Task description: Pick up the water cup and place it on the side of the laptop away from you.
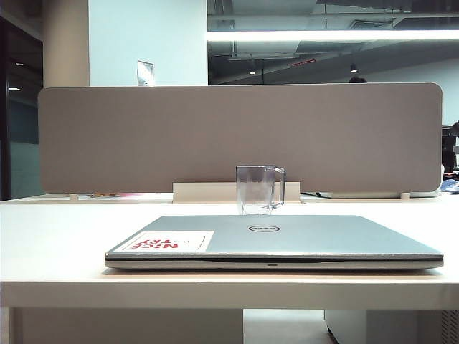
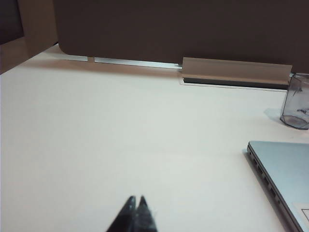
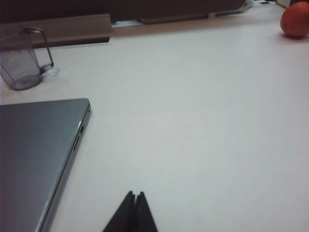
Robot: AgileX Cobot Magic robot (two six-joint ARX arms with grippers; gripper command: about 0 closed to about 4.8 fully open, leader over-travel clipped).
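White desk [image 1: 57, 236]: water cup [image 1: 255, 190] upright behind laptop [image 1: 287, 240]; left pincer [image 2: 134, 205] and right pincer [image 3: 134, 200] closed, empty.

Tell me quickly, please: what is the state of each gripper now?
Left gripper: jaws closed, holding nothing, above bare table left of the laptop.
Right gripper: jaws closed, holding nothing, above bare table right of the laptop.

Water cup [image 1: 256, 189]: one, upright. Laptop [image 1: 287, 236]: one, lid closed. Sticker [image 1: 168, 241] on lid: one. Orange fruit [image 3: 295, 19]: one. End effectors: two, left [image 2: 135, 202] and right [image 3: 134, 195], both closed. Counter [image 1: 57, 236]: one. Divider panel [image 1: 143, 136]: one.
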